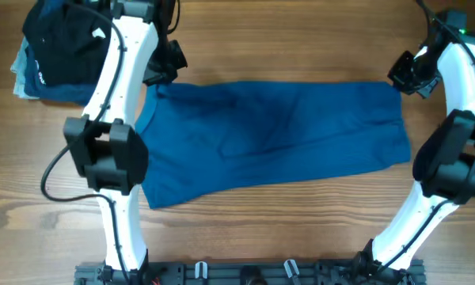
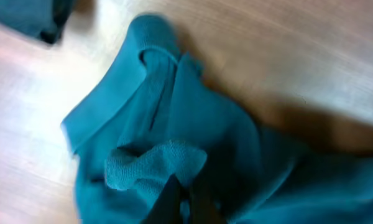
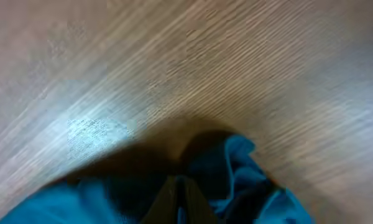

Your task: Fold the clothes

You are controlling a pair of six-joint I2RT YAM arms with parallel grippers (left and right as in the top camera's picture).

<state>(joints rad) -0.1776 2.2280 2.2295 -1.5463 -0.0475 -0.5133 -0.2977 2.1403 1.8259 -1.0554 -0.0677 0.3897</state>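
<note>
Overhead, the clothes lie plain blue on the table.

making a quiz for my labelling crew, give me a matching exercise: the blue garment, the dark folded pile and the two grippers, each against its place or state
1 mid-blue soft cloth garment
2 pile of dark folded clothes
3 left gripper
4 right gripper

A at the far left corner of the wooden table
B shut on the garment's far right corner
C spread across the table's middle
D shut on the garment's far left corner

Pairs: 1-C, 2-A, 3-D, 4-B
</note>
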